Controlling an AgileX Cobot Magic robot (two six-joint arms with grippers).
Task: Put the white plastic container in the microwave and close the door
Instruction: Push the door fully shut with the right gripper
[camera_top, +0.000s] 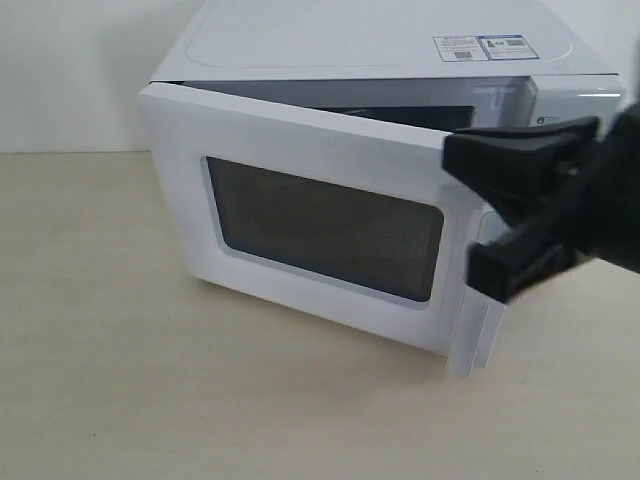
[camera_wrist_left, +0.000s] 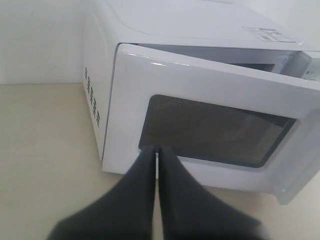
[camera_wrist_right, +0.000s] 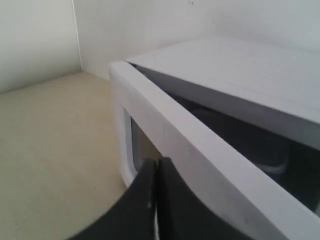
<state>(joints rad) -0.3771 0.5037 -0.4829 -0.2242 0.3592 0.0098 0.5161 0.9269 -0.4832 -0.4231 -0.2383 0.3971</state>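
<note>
The white microwave (camera_top: 380, 40) stands on the table with its door (camera_top: 300, 150) swung partly open, leaving a narrow gap at the top. My right gripper (camera_top: 452, 158) is shut, and its black tips are moving in front of the door's outer face near the handle side. The right wrist view shows those tips (camera_wrist_right: 157, 162) shut beside the dark window, below the door's top edge (camera_wrist_right: 165, 125). My left gripper (camera_wrist_left: 156, 150) is shut and empty, hovering in front of the door (camera_wrist_left: 210, 80) by the window's lower corner. The white plastic container is out of view; the cavity behind the door is dark.
The beige tabletop (camera_top: 120, 350) spreads out to the left and front of the microwave. A white wall (camera_top: 70, 70) stands behind it. Vent slots (camera_wrist_left: 92, 102) mark the microwave's left side.
</note>
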